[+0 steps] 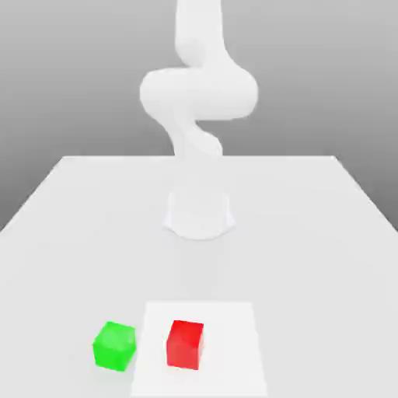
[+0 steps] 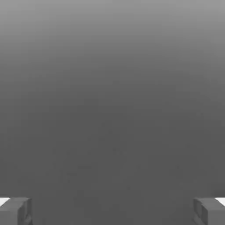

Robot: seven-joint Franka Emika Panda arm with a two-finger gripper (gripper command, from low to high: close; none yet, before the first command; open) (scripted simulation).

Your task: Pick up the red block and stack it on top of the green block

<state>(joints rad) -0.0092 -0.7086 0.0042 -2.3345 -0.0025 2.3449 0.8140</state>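
You have 2 blocks in front of you: the red block (image 1: 184,344) rests on the white square (image 1: 231,350), and the green block (image 1: 114,347) sits just beside that square, towards the exterior view's left. Behind them, your 1 white arm (image 1: 200,93) rises from the pale table (image 1: 311,256).

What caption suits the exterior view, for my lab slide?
Red block on a white square, green block beside it, robot arm behind.

Arm's (image 1: 199,93) upper end cut off, white panel's (image 1: 233,350) near edge barely discernible
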